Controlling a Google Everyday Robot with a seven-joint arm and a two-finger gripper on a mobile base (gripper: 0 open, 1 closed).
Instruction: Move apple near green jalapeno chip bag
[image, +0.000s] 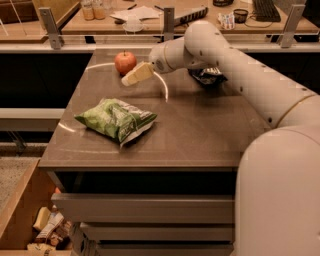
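Observation:
A small red apple (125, 62) stands upright at the far left of the brown table (200, 135). A crumpled green jalapeno chip bag (117, 119) lies nearer the front left, well apart from the apple. My gripper (131, 78) reaches in from the right on a white arm and sits just right of and below the apple, close to it. It holds nothing that I can see.
A dark blue chip bag (207, 76) lies at the back right, partly behind my arm. A desk with bottles, papers and a keyboard (264, 10) stands behind the table. An open bin with packets (47, 227) is on the floor at lower left.

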